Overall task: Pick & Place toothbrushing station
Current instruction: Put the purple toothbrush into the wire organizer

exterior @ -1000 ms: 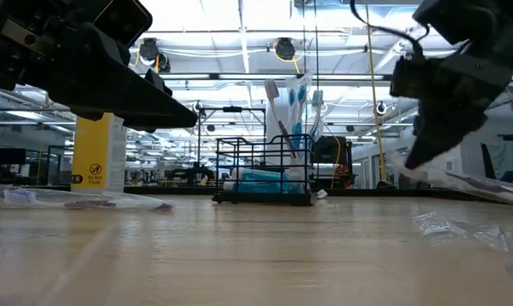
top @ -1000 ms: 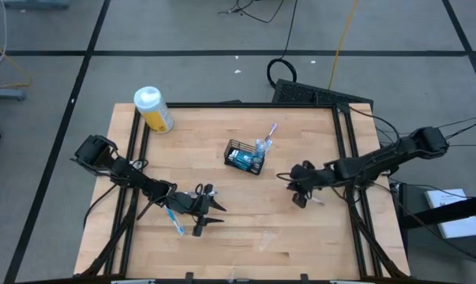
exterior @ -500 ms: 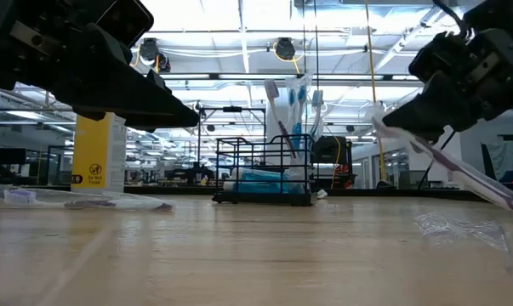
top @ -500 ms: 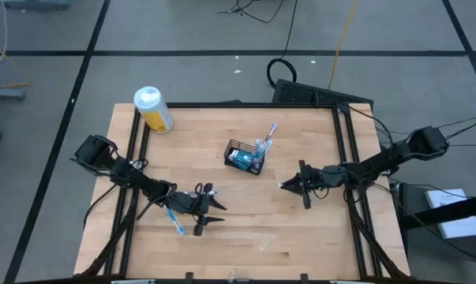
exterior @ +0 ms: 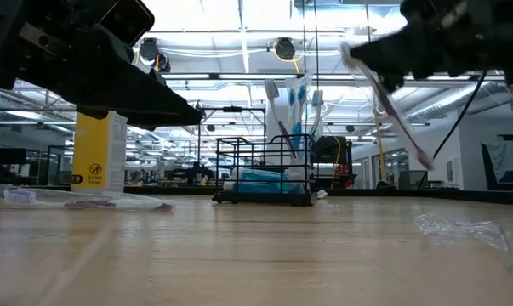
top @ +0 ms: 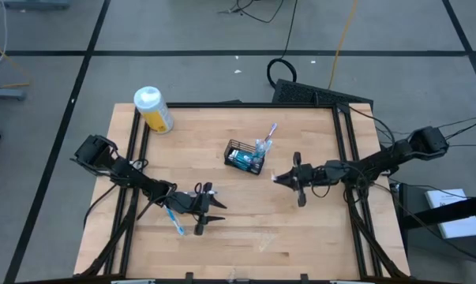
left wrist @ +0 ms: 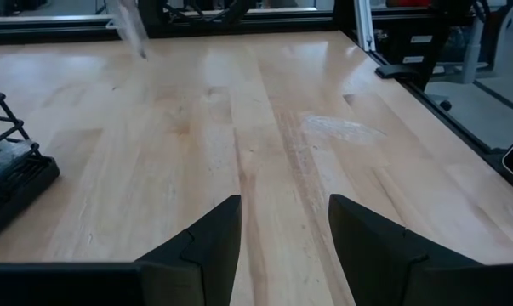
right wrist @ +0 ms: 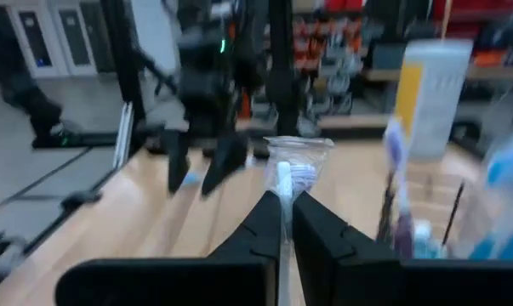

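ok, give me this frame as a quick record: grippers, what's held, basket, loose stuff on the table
right gripper: shut on a wrapped toothbrush, lifted off the table, right of the basket
left gripper: open, empty, low over the front-left of the table
basket: mid-table, holds upright toothbrushes and teal tubes
loose toothbrush: lying on the table under the left arm
yellow bottle: back-left corner, upright
empty wrapper: on the table, front right
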{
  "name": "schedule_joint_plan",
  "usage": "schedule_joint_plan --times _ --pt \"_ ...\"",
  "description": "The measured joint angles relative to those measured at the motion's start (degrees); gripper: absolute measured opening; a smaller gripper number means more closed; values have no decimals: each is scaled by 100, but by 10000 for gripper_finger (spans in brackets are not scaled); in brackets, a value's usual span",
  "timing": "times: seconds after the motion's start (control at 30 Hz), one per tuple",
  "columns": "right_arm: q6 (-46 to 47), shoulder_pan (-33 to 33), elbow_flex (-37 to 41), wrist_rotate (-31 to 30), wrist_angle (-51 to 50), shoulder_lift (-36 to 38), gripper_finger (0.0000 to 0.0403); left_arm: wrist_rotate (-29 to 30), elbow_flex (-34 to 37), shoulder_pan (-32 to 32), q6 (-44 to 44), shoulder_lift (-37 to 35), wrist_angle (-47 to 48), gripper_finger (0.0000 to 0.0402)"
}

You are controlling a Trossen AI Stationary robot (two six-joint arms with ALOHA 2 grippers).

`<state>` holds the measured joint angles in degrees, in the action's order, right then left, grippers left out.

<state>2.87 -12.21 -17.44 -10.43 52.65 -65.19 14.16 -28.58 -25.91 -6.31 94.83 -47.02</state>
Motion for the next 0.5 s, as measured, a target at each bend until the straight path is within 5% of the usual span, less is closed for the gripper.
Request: schedule_joint_plan --times 0.5 --pt "-481 1050 -292 1097 2391 -989 6 142 0 0 90 0 0 182"
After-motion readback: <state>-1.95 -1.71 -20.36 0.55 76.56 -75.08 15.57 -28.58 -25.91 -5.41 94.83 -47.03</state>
